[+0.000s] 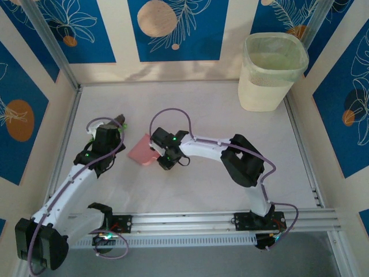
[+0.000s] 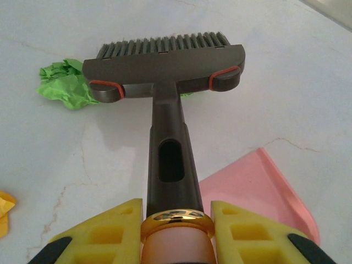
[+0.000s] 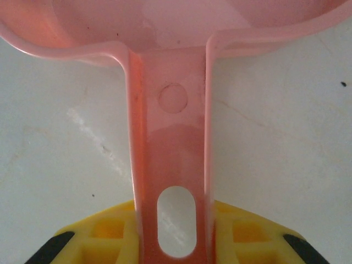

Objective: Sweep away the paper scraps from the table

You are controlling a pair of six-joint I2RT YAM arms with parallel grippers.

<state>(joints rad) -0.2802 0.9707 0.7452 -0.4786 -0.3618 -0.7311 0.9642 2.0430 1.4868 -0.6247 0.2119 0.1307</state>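
My left gripper (image 2: 177, 220) is shut on the handle of a dark brush (image 2: 165, 60), whose bristles are above the table (image 2: 286, 82). A crumpled green paper scrap (image 2: 61, 83) lies below the left end of the brush head, partly hidden behind it. A small orange-yellow scrap (image 2: 4, 209) sits at the left edge of that view. My right gripper (image 3: 175, 220) is shut on the handle of the flat pink dustpan (image 3: 165, 33). From above, the left gripper (image 1: 112, 134) and right gripper (image 1: 159, 154) stand either side of the dustpan (image 1: 141, 152), with the brush (image 1: 120, 120) just left of it.
A pale translucent waste bin (image 1: 271, 69) stands at the back right corner. Aluminium rails (image 1: 202, 219) run along the near edge, and cream walls with blue panels close in the other sides. The dustpan's lip (image 2: 258, 187) lies right of the brush handle.
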